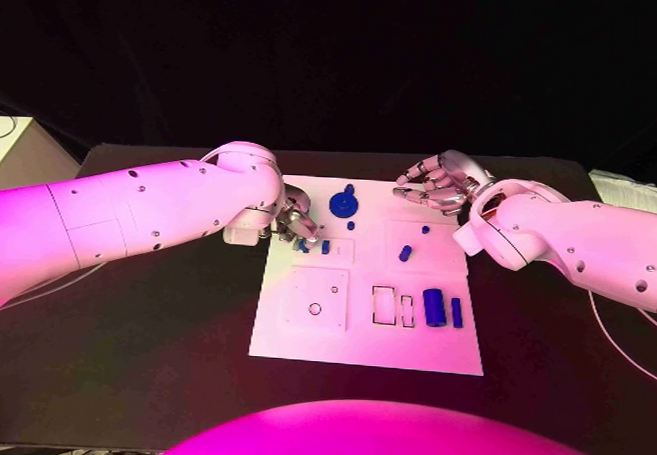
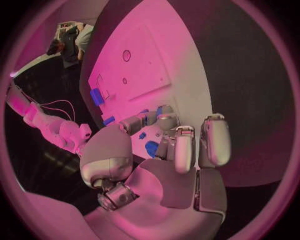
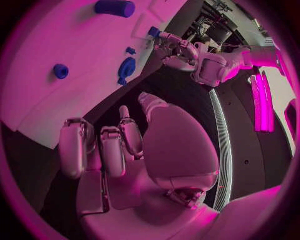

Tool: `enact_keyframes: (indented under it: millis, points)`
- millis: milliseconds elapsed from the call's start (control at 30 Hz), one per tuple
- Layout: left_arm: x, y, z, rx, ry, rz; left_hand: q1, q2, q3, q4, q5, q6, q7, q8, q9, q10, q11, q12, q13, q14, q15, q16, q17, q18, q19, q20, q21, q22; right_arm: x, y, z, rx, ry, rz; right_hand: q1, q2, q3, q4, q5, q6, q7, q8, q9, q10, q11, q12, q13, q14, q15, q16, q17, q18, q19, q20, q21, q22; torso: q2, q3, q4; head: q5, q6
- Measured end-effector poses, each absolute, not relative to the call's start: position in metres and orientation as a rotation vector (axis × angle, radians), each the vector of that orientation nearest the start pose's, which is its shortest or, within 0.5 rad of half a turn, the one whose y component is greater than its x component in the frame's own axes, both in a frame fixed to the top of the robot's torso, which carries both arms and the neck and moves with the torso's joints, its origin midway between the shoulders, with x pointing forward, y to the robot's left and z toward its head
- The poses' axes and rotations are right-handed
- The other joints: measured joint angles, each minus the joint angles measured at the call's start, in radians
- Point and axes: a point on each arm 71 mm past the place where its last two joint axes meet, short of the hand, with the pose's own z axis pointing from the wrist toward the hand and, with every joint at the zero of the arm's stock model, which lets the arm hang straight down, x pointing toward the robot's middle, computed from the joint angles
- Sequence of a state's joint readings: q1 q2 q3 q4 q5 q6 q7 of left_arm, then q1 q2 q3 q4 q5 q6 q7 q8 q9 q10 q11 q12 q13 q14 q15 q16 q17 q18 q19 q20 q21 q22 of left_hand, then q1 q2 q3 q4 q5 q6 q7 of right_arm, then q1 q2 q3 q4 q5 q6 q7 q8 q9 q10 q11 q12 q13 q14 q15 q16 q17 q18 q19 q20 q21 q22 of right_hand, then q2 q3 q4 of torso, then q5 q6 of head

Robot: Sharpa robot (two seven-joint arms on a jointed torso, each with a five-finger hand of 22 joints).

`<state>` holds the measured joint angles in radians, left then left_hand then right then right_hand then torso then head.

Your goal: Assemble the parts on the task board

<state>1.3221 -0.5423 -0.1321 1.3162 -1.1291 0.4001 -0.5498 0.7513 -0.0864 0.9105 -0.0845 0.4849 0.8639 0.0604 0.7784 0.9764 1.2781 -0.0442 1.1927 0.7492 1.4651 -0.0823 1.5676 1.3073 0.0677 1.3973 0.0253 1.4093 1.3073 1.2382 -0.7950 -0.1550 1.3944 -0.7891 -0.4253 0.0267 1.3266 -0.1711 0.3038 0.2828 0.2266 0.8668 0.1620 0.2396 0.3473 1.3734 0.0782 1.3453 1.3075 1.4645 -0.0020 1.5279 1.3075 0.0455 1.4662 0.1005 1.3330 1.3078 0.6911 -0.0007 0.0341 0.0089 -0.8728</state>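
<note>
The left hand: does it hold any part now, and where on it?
It cannot be told: the left hand has its fingers down among small blue parts at the task board edge.

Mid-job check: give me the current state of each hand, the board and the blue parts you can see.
left hand: over the board's left edge, fingers at small blue pieces; hold cannot be told
right hand: fingers curled, holds nothing, at the board's far right corner
task board: flat on the table
round blue part: lying on the board, untouched
blue cylinder: lying near the right edge
small blue peg: lying loose mid-board
</note>
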Motion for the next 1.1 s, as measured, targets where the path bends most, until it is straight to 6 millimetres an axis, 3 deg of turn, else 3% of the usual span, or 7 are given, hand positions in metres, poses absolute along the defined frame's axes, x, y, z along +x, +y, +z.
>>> enact_keyframes:
  millis: [167, 467, 700, 1100]
  points:
    - [0.5066, 0.1261, -0.2165, 0.208, 2.468, -0.277, -0.001, -0.009, -0.009, -0.004, -0.005, 0.005, -0.005, 0.0, 0.001, 0.0, 0.0, 0.0, 0.003, 0.002, -0.002, 0.0, 0.0, 0.0, 0.0, 0.0, 0.0, 0.0, 0.5046, -0.2252, -0.2138, 0.471, 1.725, 0.869, 0.0, 0.0, 0.0, 0.0, 0.0, 0.0, 0.0, 0.0, 0.0, 0.0, 0.0, 0.0, 0.0, 0.0, 0.0, 0.0, 0.0, 0.0, 0.0, 0.0, 0.0, 0.0, 0.0, 0.0, 0.0, 0.0, 0.0]
    - [0.5066, 0.1269, -0.217, 0.204, 2.468, -0.274, -0.008, -0.023, -0.056, 0.03, -0.007, 0.027, -0.02, -0.006, 0.007, 0.004, -0.004, 0.0, 0.009, 0.004, -0.004, 0.0, 0.0, 0.0, 0.004, -0.004, 0.0, 0.0, 0.5046, -0.2252, -0.2141, 0.471, 1.725, 0.868, 0.0, 0.0, 0.0, 0.0, 0.0, 0.0, 0.0, 0.0, 0.0, 0.0, 0.0, 0.0, 0.0, 0.0, 0.0, 0.0, 0.0, 0.0, 0.0, 0.0, 0.0, 0.0, 0.0, 0.0004, -0.0003, 0.002, 0.0]
    - [0.5064, 0.1282, -0.218, 0.201, 2.469, -0.269, -0.007, -0.034, -0.085, 0.046, -0.008, 0.054, -0.046, -0.012, 0.01, 0.004, -0.004, 0.0, 0.013, 0.0, -0.007, 0.0, 0.0, 0.0, 0.004, -0.004, 0.0, 0.001, 0.5046, -0.2252, -0.2143, 0.472, 1.726, 0.868, 0.0, 0.0, 0.0, 0.0, 0.0, 0.0, 0.0, 0.0, 0.0, 0.0, 0.0, 0.0, 0.0, 0.0, 0.0, 0.0, 0.0, 0.0, 0.0, 0.0, 0.0, 0.0, 0.0, 0.0006, -0.0005, 0.002, 0.0]
    - [0.5064, 0.1293, -0.219, 0.197, 2.471, -0.263, -0.004, -0.038, -0.124, 0.069, -0.012, 0.064, -0.047, -0.018, 0.008, 0.004, -0.004, -0.005, 0.014, 0.0, -0.007, 0.0, 0.0, 0.0, 0.004, -0.004, -0.005, 0.001, 0.5045, -0.2251, -0.2148, 0.472, 1.727, 0.868, 0.0, 0.0, 0.0, 0.0, 0.0, 0.0, 0.0, 0.0, 0.0, 0.0, 0.0, 0.0, 0.0, 0.0, 0.0, 0.0, 0.0, 0.0, 0.0, 0.0, 0.0, 0.0, 0.0, 0.001, -0.0005, 0.001, 0.0]
